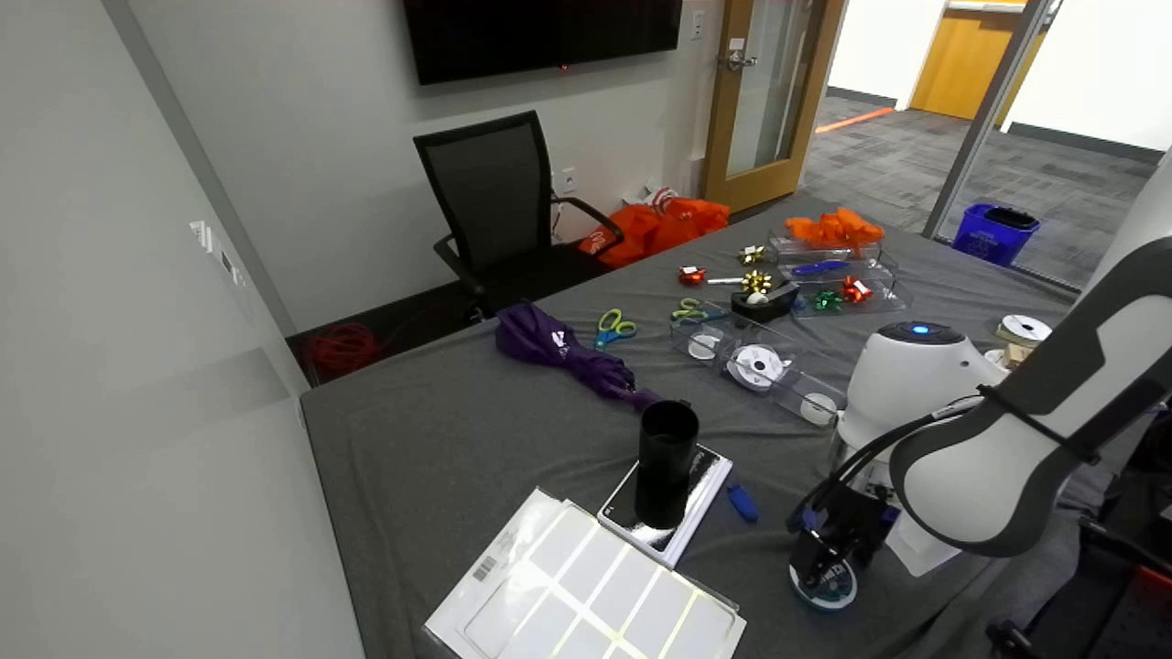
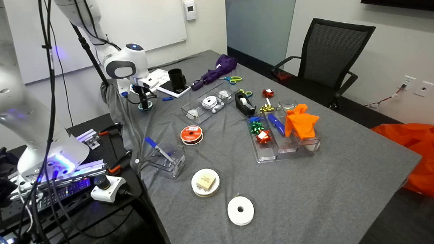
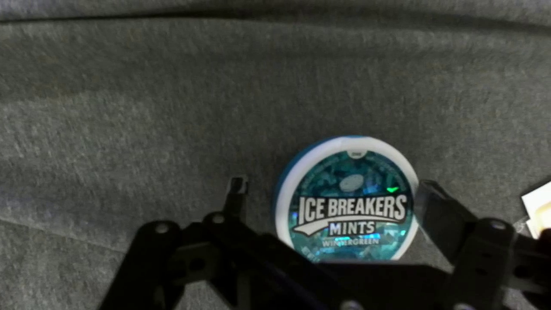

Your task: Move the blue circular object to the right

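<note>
The blue circular object is a round mint tin with a teal label, white rim and blue side. It lies flat on the grey cloth in the wrist view (image 3: 353, 206). The tin also shows in both exterior views (image 1: 831, 590) (image 2: 150, 105), partly hidden by the gripper. My gripper (image 3: 332, 189) is open above and around the tin. Its left fingertip stands apart from the tin with cloth showing between. Its right fingertip overlaps the tin's right rim; I cannot tell whether it touches. The tin's lower edge is hidden by the gripper body. The gripper also shows in an exterior view (image 2: 144, 100).
A black cup (image 1: 667, 458) stands on a white box (image 1: 710, 476), beside label sheets (image 1: 586, 586). A small blue object (image 1: 743, 502) lies between box and gripper. A clear divided tray (image 2: 203, 115), an orange-red spool (image 2: 191, 133) and a purple umbrella (image 1: 568, 352) are on the table.
</note>
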